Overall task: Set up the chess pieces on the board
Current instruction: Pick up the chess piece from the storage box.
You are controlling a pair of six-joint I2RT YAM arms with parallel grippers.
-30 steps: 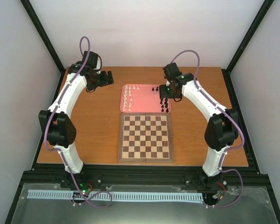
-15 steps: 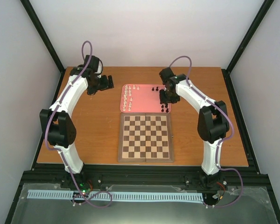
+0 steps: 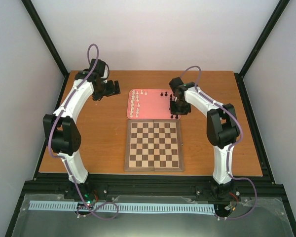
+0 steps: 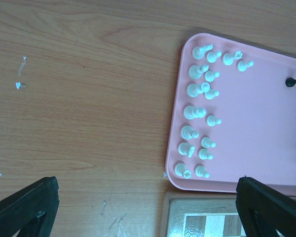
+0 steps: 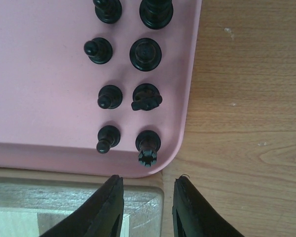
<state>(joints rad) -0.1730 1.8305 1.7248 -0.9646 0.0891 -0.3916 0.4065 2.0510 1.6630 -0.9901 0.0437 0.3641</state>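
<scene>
The board [image 3: 153, 144] lies in the table's middle with no pieces on it. Behind it, the pink tray [image 3: 153, 104] holds the chess pieces: cream-white ones [image 3: 135, 103] on its left, black ones [image 3: 164, 93] on its right. My right gripper [image 5: 144, 185] hovers over the tray's near right corner and the board's corner [image 5: 64, 197], open with nothing between its jaws. A black rook [image 5: 147, 148] stands just beyond its fingertips, next to a black pawn [image 5: 106, 138]. My left gripper [image 4: 147, 181] is wide open over bare table left of the tray [image 4: 256, 118], near the white pieces [image 4: 193, 112].
The wooden table [image 3: 98, 133] stretches left and right of the board. Black frame posts and white walls close in the sides. More black pieces [image 5: 145, 53] stand in two columns farther up the tray. The board's border [image 4: 175, 217] nearly touches the tray's edge.
My right arm folded in and brought its gripper toward the tray's near right corner, and its jaws narrowed. The left arm barely shifted.
</scene>
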